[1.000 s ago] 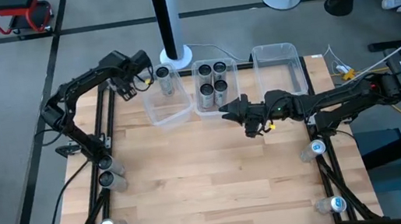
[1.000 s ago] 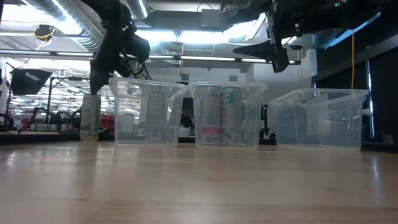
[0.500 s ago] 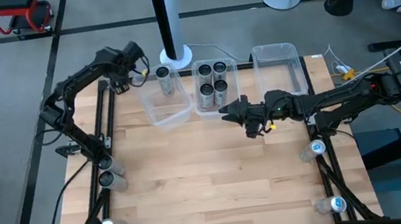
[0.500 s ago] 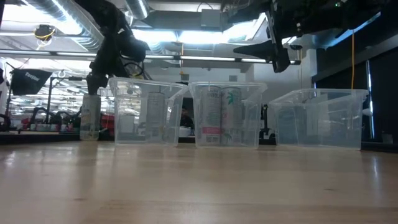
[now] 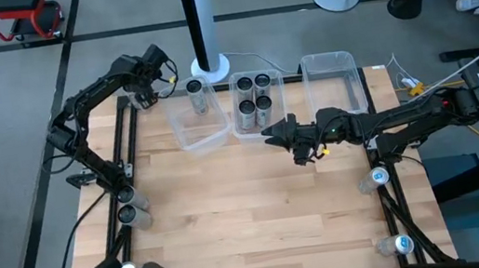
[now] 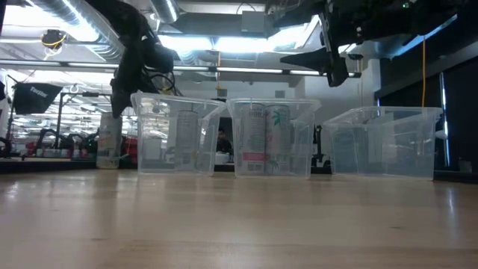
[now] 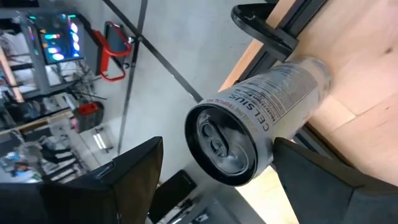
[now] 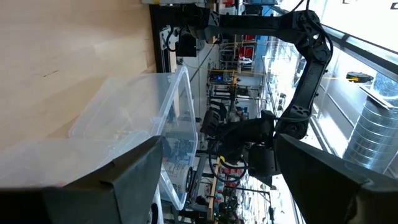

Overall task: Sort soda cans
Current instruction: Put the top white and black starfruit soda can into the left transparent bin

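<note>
Left pincer (image 7: 214, 180), jaws wide, hovered at the table's (image 5: 249, 198) far-left corner with a Celsius can (image 7: 255, 127) standing between its fingers; right pincer (image 5: 275, 132) waited open beside the middle bin (image 5: 262, 129).

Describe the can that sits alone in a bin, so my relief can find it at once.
Along the table's far edge, beside the black pole, stand three clear bins. In the high view's leftmost bin, one soda can stands upright at the far side. It is the only can alone in a bin: the middle bin holds four, the right bin none.
</note>
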